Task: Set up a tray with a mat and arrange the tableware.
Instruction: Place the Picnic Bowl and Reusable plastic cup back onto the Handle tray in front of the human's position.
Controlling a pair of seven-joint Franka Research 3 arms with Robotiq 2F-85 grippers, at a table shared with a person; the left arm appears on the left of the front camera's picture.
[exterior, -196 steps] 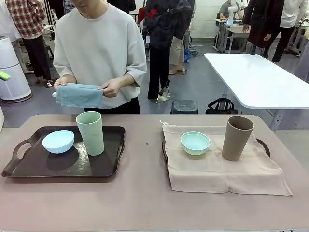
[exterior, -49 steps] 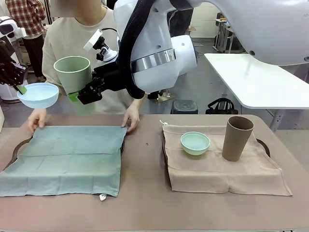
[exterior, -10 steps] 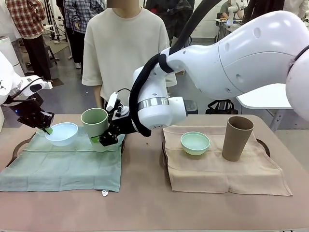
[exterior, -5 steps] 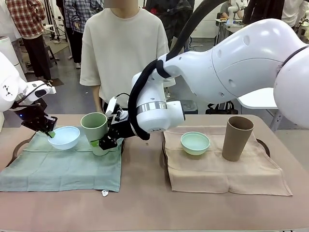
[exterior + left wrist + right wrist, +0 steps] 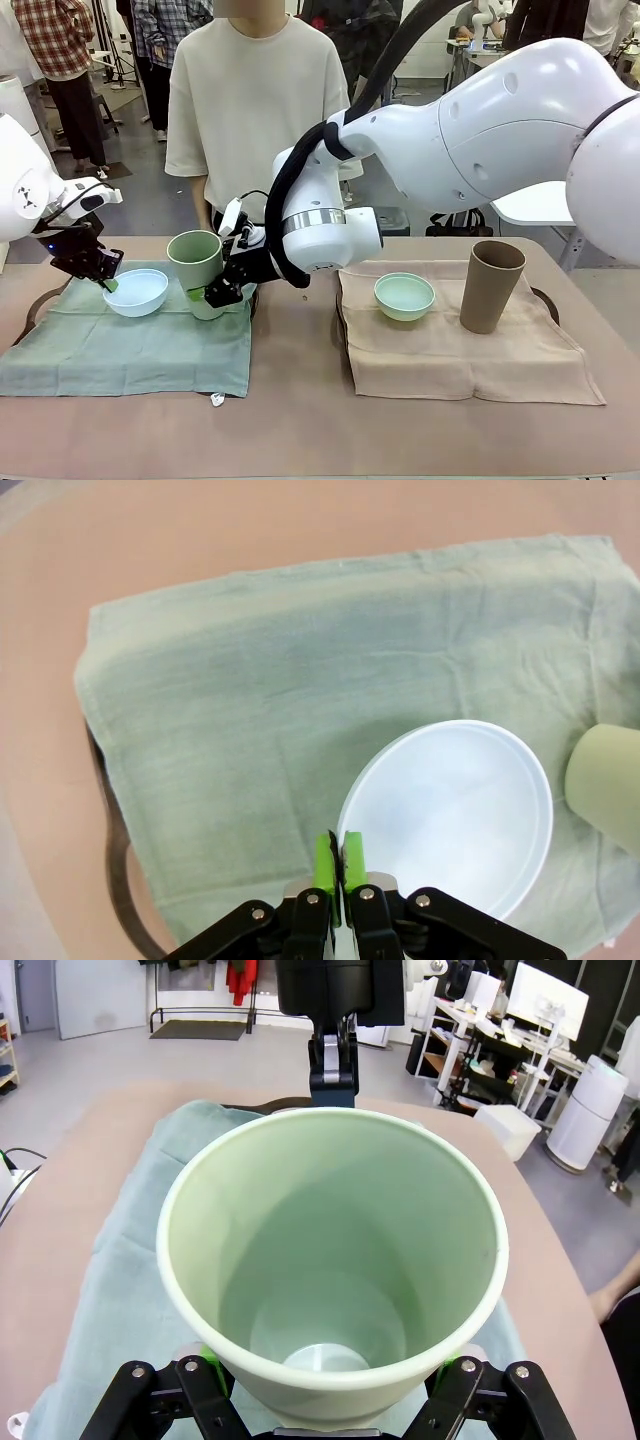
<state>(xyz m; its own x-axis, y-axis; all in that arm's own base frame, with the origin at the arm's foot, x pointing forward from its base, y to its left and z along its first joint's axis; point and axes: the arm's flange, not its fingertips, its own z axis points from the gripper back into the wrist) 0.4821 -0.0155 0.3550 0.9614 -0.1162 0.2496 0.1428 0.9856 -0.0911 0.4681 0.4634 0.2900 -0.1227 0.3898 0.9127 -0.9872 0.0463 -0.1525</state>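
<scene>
Now left tool (image 5: 338, 855) pinches round bowl (image 5: 455, 815); right tool (image 5: 330, 1385) clamps smooth cup (image 5: 335, 1270).

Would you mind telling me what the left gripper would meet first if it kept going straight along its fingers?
The left gripper, pinching the pale blue bowl's rim, points down at the green mat; it would likely meet that cloth first, close beneath the bowl.

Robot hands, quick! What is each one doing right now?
Left gripper: shut on the pale blue bowl's rim.
Right gripper: shut on the pale green cup, gripping its sides.
</scene>
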